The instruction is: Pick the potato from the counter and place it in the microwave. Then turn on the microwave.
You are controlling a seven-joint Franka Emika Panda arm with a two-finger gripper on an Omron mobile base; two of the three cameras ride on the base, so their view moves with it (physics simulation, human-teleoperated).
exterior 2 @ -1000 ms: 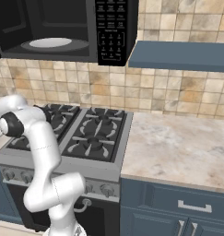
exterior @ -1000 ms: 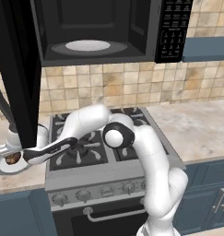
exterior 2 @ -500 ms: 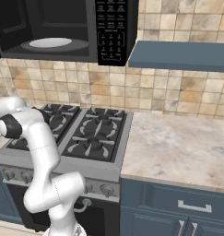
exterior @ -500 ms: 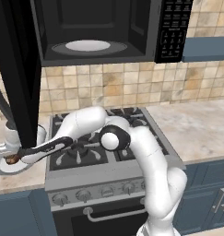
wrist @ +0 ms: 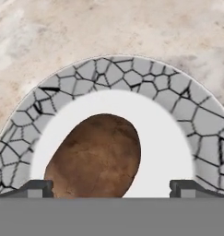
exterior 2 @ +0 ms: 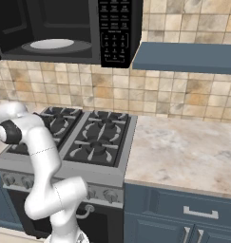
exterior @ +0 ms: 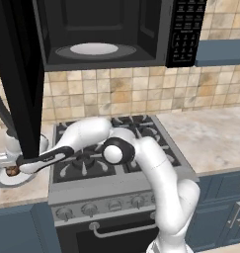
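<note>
The gripper (wrist: 111, 189) hung with its jaws spread wide, one dark fingertip (wrist: 36, 188) low on one side of the hand view and the other far across, nothing clamped between them. Between and just beyond the tips lay the potato (wrist: 97, 156): a brown oval lump with darker mottling and a rough skin. It rested on the white centre of a plate (wrist: 187, 115) whose broad rim was grey with black crackle lines. The plate sat on the counter (wrist: 62, 32), a pale beige speckled slab.

In the left base view the potato (exterior: 13, 171) showed as a small brown spot on the plate (exterior: 5, 180), left of the stove (exterior: 116, 143). The arm (exterior: 141, 163) rose from the lower right, bent at its dark elbow over the burners and reached left and down. Above stood the microwave (exterior: 106, 29), door (exterior: 18, 79) swung open, the white plate inside bare.
</note>
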